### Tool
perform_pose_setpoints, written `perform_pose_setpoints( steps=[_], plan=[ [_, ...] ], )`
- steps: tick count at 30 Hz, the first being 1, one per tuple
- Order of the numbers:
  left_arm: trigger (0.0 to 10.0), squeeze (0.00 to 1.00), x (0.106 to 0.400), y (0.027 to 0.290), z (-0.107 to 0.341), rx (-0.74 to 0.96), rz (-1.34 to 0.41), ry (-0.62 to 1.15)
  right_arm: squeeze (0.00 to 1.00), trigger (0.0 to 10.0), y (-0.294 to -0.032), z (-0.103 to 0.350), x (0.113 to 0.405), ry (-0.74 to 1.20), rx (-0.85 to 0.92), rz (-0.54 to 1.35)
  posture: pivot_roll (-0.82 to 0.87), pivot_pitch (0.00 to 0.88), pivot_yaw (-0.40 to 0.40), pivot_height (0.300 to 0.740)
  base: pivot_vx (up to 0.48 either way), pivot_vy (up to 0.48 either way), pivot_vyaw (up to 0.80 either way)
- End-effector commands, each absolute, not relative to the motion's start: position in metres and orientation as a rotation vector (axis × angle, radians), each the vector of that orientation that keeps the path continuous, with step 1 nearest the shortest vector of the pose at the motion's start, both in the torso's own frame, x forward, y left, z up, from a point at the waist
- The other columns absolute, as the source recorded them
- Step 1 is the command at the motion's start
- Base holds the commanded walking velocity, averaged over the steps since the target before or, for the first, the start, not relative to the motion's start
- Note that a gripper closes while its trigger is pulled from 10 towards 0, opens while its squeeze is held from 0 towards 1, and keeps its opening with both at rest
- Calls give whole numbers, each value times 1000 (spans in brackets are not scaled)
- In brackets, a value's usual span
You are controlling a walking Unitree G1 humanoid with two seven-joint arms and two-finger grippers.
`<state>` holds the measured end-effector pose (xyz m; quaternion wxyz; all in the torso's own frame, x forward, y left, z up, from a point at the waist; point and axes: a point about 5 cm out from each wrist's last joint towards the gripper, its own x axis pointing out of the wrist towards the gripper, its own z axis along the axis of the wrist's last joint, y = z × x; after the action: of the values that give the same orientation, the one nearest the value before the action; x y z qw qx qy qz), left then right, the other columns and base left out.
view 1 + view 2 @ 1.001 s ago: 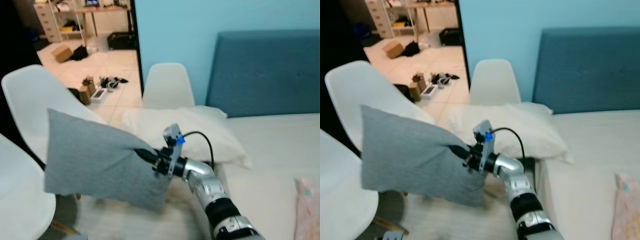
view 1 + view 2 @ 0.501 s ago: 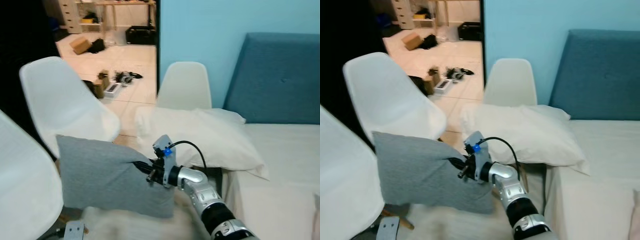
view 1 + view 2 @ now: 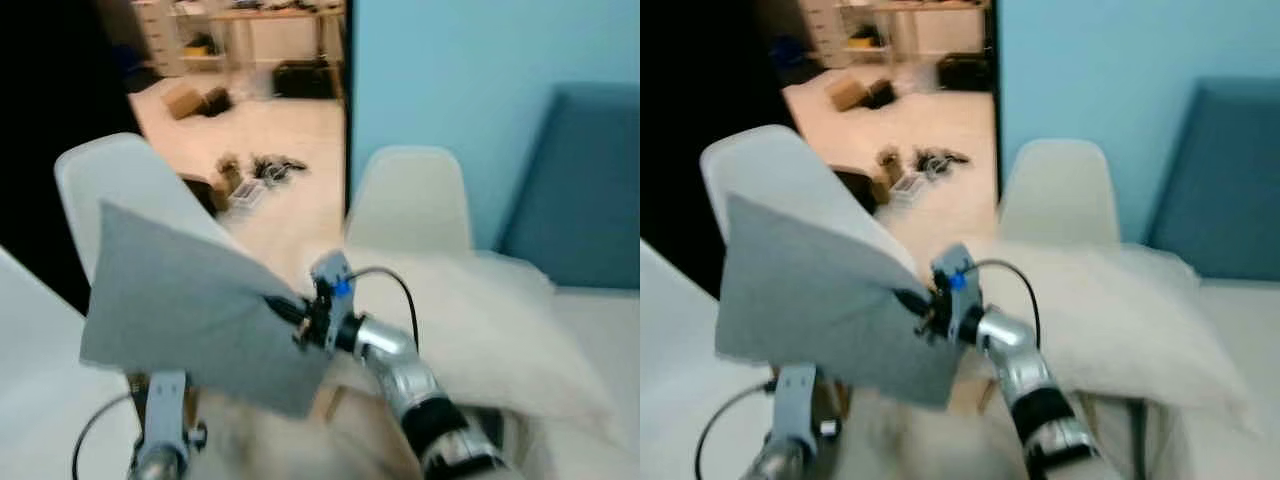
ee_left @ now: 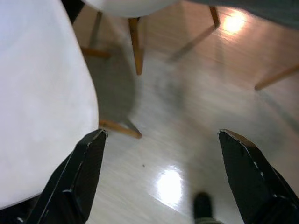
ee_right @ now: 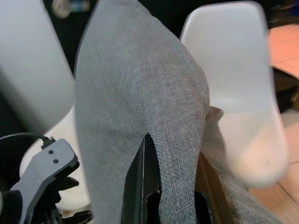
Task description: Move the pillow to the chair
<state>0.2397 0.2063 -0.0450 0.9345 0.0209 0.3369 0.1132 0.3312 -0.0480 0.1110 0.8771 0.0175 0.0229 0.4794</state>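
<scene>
While right fingers (image 3: 281,309) pinch one grey pillow (image 3: 190,300).

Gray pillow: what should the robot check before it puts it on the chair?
1. Right hand pinching the gray pillow: ok, fabric sits between its fingers.
2. Pillow off the floor: ok, held up.
3. White chair close by: ok, just behind the pillow.
4. Seat free: cannot tell, the pillow hides it.
5. Left hand out of the way: ok, open, well above the floor.
6. Sharp picture: not ok, head views are blurred.
</scene>
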Motion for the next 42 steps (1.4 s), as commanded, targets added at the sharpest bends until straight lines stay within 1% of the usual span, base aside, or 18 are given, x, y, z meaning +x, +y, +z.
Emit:
perform_pose_setpoints(
  steps=[1,4,7,10,12,13,15,17,25,27,31,36,42],
  plan=[
    [10000,0,233,213,-48,49,250,704,0,10000,-36,125,333,-27,45,1021,-57,28,45,740,435,0,800],
    [10000,0,237,213,-45,45,243,678,0,10000,-38,127,339,-21,74,942,-52,23,45,740,433,0,0],
    [10000,0,240,212,-43,43,229,659,0,10000,-40,127,342,-14,65,913,-51,22,46,740,434,0,0],
    [10000,0,258,200,-30,25,156,573,0,10000,-42,129,346,-18,78,872,-45,24,47,740,433,0,0],
    [10000,0,258,200,-30,25,156,573,0,10000,-42,129,346,-18,78,872,-45,24,47,740,431,0,0],
    [10000,0,269,194,-21,23,130,521,0,10000,-42,131,347,-17,103,870,-42,25,47,740,431,0,-800],
    [10000,0,271,192,-19,24,124,508,0,10000,-42,131,347,-17,109,868,-42,25,47,740,431,0,-800],
    [10000,0,280,188,-12,6,118,479,0,10000,-41,130,347,-6,119,855,-42,27,48,740,431,0,-281],
    [10000,0,283,181,-10,14,104,468,0,10000,-36,124,345,20,83,853,-45,33,55,740,419,0,0],
    [10000,0,282,180,-12,40,107,480,0,10000,-36,122,345,33,75,860,-45,35,55,740,341,0,0],
    [10000,0,279,181,-14,51,111,489,0,10000,-36,117,345,70,59,850,-43,40,58,740,0,0,0],
    [10000,0,276,186,-16,70,139,489,0,10000,-35,115,344,88,70,853,-40,42,58,715,0,0,0],
    [10000,0,278,189,-12,96,150,474,0,10000,-34,115,344,88,71,860,-38,46,57,700,0,0,0]
  ],
)
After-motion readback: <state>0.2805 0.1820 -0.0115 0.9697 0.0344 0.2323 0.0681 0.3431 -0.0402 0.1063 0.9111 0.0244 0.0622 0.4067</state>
